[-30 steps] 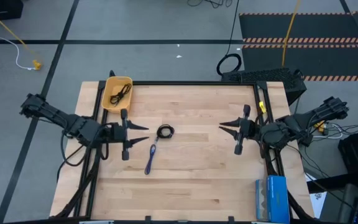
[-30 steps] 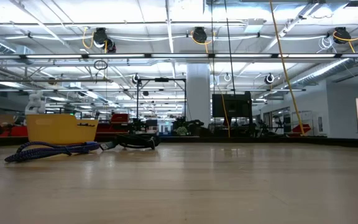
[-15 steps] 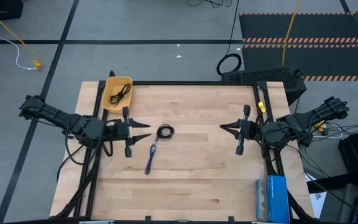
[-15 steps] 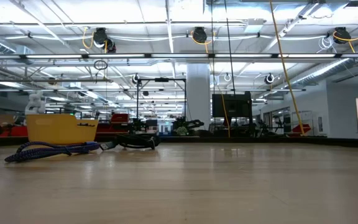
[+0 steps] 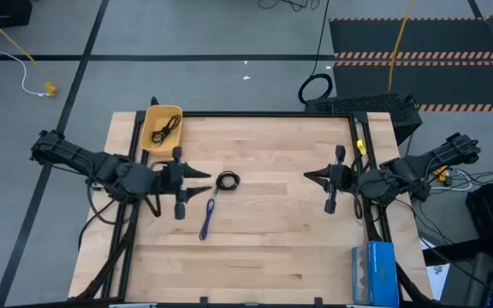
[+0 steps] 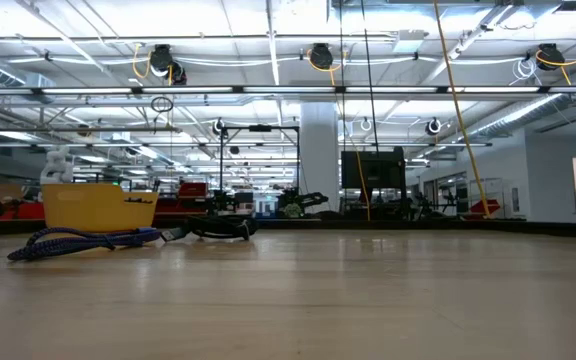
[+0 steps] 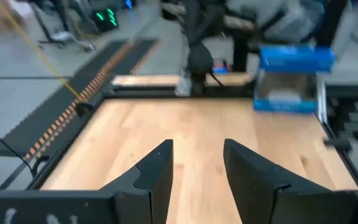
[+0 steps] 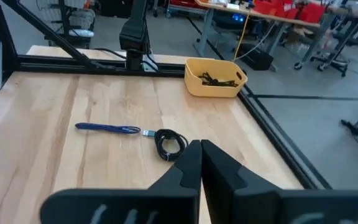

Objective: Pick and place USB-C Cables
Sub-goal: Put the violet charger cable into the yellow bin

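A black USB-C cable in a small round coil [image 5: 228,180] [image 8: 169,144] lies flat near the table's middle. The blue-purple cable [image 5: 208,216] [image 8: 107,128] [image 6: 78,240] lies folded straight just nearer, one end close to the coil. A third black cable [image 5: 169,128] [image 8: 219,78] lies bundled inside the yellow bin [image 5: 152,137] at the far left corner. My left gripper [image 5: 204,184] [image 7: 197,146] is open, just left of the coil, touching nothing. My right gripper [image 5: 308,176] [image 8: 201,146] is shut and waits at the right side.
A blue box [image 5: 375,272] [image 7: 296,59] stands at the near right corner. Black frame rails [image 5: 264,114] run along the table's edges. A thick black cable loop [image 5: 315,88] lies on the floor beyond the far edge. Bare wood lies between the coiled black cable and my right gripper.
My left gripper has crept a little toward the table's right, closer to the coiled black cable. The cables and the right arm have stayed where they were.
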Robot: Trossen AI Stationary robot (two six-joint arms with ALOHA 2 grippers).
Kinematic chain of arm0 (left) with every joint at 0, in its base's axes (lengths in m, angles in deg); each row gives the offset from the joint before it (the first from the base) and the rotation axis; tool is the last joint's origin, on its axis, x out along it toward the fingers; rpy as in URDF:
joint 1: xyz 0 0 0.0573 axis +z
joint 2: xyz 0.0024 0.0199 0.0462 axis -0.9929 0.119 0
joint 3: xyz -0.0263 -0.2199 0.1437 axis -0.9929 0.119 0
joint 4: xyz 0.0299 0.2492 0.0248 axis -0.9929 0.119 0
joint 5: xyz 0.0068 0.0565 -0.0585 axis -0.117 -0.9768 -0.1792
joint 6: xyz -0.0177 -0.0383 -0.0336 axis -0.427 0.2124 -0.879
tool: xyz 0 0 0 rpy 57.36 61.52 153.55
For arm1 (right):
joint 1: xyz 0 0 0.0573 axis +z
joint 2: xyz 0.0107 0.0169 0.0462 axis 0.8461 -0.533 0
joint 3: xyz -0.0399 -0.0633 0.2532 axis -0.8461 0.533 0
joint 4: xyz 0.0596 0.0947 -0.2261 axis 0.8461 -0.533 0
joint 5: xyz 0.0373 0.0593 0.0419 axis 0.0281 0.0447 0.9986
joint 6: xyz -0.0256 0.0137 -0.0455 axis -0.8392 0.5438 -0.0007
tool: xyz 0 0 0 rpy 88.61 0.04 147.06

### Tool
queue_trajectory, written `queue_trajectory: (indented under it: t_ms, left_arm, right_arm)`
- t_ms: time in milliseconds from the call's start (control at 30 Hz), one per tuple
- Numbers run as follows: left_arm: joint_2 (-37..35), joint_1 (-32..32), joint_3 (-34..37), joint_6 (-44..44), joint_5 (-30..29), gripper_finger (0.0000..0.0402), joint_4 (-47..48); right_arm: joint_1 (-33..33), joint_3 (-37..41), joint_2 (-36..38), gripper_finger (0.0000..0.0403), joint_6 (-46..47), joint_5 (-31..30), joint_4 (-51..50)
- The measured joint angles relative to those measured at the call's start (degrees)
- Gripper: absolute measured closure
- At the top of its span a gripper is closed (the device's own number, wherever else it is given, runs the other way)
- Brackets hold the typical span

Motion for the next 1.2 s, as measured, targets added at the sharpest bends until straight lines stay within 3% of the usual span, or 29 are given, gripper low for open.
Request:
queue_trajectory:
  t_ms: [133, 333, 533, 700, 867, 1200]
  left_arm:
    - [6.29, 0.05, -10.36, -1.55, 1.63, 0.0257, 10.78]
    - [15.96, 0.05, -25.73, -12.31, 2.65, 0.0257, 32.52]
    - [22.79, 0.68, -35.26, -22.17, 10.84, 0.0257, 49.6]
    - [25.56, 1.98, -38.82, -29.26, 15.98, 0.0257, 60.04]
    - [27.23, 2.59, -38.78, -35.24, 16.35, 0.0257, 66.95]
    - [33.01, 2.59, -38.74, -43.81, 15.96, 0.0257, 69.24]
  right_arm:
    - [0.0, 0.0, 0.17, 0.0402, 1.38, 4.29, -0.16]
    - [0.02, 0.0, 0.39, 0.0403, 2.87, 7.3, -0.16]
    - [0.02, 0.0, 0.4, 0.0403, 3.05, 7.28, -0.16]
    - [0.02, 0.0, 0.4, 0.0403, 3.05, 7.28, -0.16]
    - [0.02, 0.0, 0.4, 0.0403, 3.0, 7.24, -0.16]
    - [0.02, 0.0, 0.4, 0.0403, 2.98, 7.22, -0.16]
